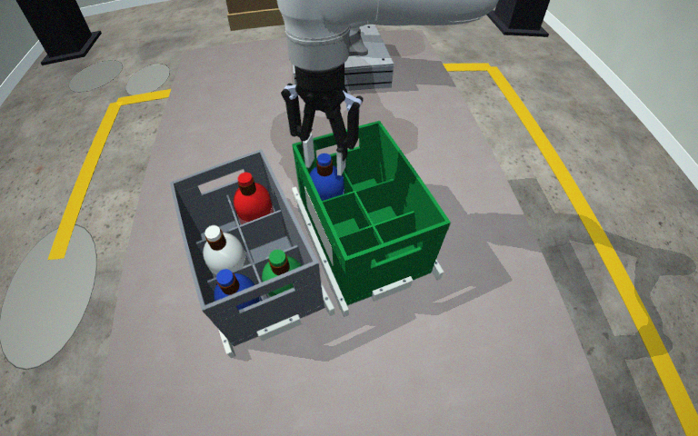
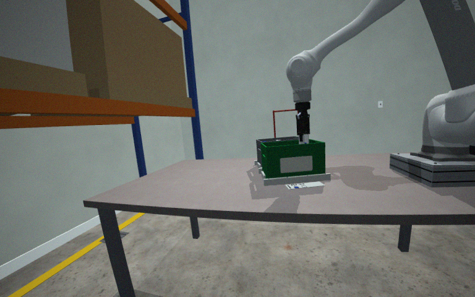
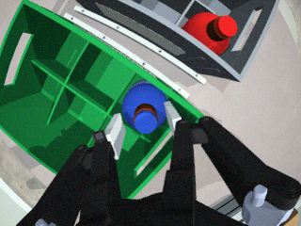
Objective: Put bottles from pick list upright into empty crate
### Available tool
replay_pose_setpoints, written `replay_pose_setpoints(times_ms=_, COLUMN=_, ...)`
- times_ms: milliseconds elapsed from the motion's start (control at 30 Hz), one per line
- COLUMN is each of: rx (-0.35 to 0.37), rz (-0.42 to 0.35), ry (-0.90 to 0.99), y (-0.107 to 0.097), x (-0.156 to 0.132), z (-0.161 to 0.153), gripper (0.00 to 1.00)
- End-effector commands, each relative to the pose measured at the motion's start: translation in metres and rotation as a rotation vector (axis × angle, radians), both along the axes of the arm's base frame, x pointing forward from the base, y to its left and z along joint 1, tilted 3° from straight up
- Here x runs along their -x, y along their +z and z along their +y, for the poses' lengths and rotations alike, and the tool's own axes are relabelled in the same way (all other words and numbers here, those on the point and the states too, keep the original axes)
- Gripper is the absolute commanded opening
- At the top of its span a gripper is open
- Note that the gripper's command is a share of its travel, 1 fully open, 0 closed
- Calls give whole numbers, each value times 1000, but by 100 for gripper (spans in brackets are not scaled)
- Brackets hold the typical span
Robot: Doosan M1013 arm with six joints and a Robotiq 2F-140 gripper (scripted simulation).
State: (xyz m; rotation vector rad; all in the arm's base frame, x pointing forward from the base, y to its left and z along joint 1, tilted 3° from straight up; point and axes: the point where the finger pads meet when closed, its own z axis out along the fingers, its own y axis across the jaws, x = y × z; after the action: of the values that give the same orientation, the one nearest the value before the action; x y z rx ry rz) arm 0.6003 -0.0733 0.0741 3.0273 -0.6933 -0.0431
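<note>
A blue bottle stands upright in a corner compartment of the green crate. My gripper is partly open, its fingers on either side of that bottle's neck with gaps. The grey crate holds a red bottle, a white bottle, a green bottle and another blue bottle, all upright. The pick list shows a blue mark; its writing is too small to read.
White rails border the crates at table level. The crates stand side by side with a narrow gap. Green walls and dividers surround the fingers closely. The robot base stands behind the crates.
</note>
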Motion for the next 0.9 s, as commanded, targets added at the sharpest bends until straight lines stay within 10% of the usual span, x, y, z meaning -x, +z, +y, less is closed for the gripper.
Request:
replay_pose_setpoints(times_ms=0, rx=0, rz=0, ry=0, y=0, x=0, z=0, gripper=38)
replay_pose_setpoints(times_ms=867, rx=0, rz=0, ry=0, y=48, x=-2, z=1, gripper=38)
